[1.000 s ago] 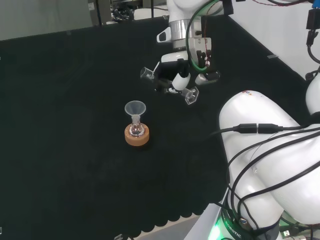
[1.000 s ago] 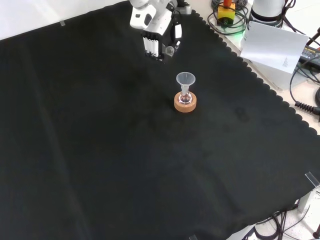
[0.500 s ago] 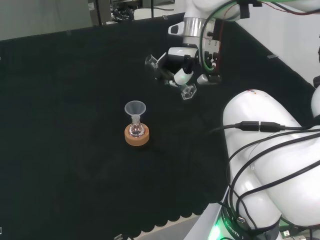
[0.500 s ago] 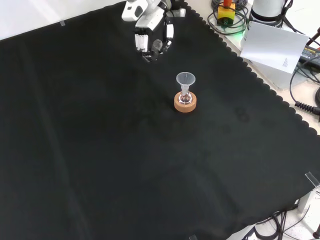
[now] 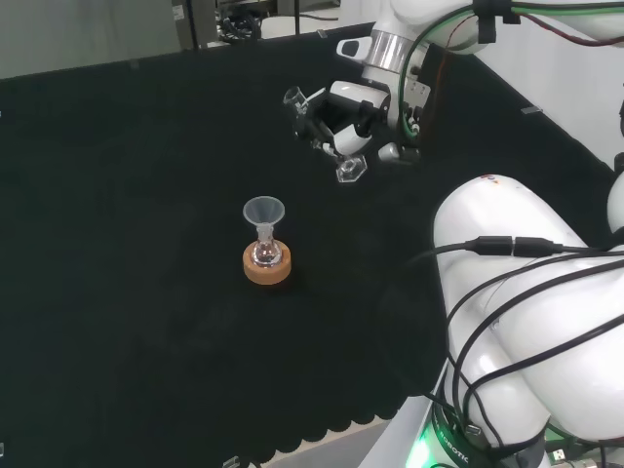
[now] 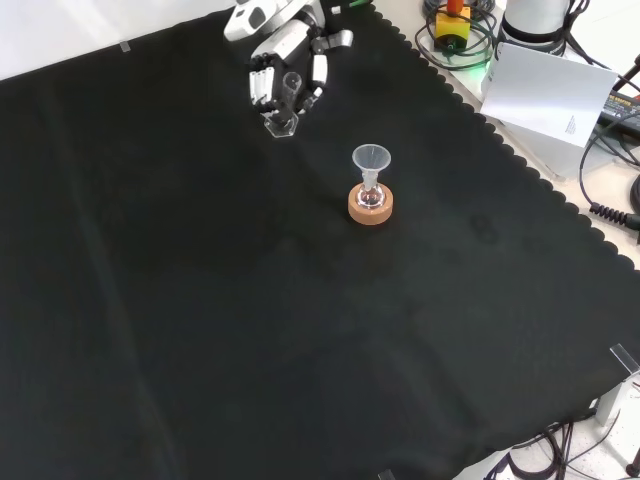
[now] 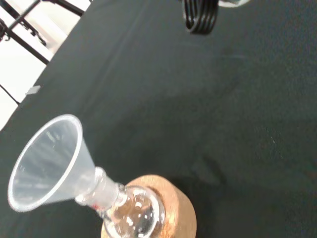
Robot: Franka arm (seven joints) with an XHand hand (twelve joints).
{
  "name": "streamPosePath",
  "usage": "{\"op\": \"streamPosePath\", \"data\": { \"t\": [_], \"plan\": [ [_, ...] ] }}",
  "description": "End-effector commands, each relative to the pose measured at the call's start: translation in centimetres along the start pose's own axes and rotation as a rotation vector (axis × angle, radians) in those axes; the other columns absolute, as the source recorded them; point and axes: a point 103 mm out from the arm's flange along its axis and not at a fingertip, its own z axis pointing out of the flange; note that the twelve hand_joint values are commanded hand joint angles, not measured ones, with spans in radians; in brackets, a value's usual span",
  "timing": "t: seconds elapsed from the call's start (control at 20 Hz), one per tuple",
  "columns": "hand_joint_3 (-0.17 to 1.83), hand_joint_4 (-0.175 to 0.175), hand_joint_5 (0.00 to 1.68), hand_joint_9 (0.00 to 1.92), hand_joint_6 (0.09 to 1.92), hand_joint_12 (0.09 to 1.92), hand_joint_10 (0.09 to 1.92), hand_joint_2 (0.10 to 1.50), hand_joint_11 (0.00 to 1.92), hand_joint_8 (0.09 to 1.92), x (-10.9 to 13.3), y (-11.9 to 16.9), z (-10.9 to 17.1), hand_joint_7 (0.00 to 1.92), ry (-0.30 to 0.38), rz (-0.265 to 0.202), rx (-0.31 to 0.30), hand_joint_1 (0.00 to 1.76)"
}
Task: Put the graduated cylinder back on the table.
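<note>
In the head view, you are looking at the funnel (image 5: 263, 210) sitting in a small flask (image 5: 264, 253) on its cork ring (image 5: 267, 267), and up to its right the hand (image 5: 343, 115) is gripping the graduated cylinder (image 5: 320, 136), fingers curled round it. The cylinder is hanging tilted, its base (image 5: 349, 171) well above the cloth (image 5: 117, 195). You are carrying it across, I judge; next you are needing to stand it upright, touch down, then uncurl.

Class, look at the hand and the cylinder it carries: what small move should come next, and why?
Probably tip the graduated cylinder upright and lower it. The hand holds it tilted, its base well above the cloth, well clear of the funnel and flask.
</note>
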Motion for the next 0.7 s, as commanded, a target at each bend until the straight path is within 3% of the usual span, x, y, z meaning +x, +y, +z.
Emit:
{"op": "streamPosePath", "data": {
  "t": [0.05, 0.7],
  "plan": [
    [0.73, -0.098, 0.86, 1.04, 0.97, 0.9, 0.65, 0.95, 0.97, 0.78, -1.8, 2.3, 0.3, 0.88, 0.084, -0.027, -0.054, 1.44],
    [0.72, -0.105, 0.86, 1.03, 0.97, 0.9, 0.64, 0.96, 0.97, 0.78, -3.8, 4.7, 0.6, 0.85, 0.177, -0.058, -0.162, 1.43]
  ]
}}
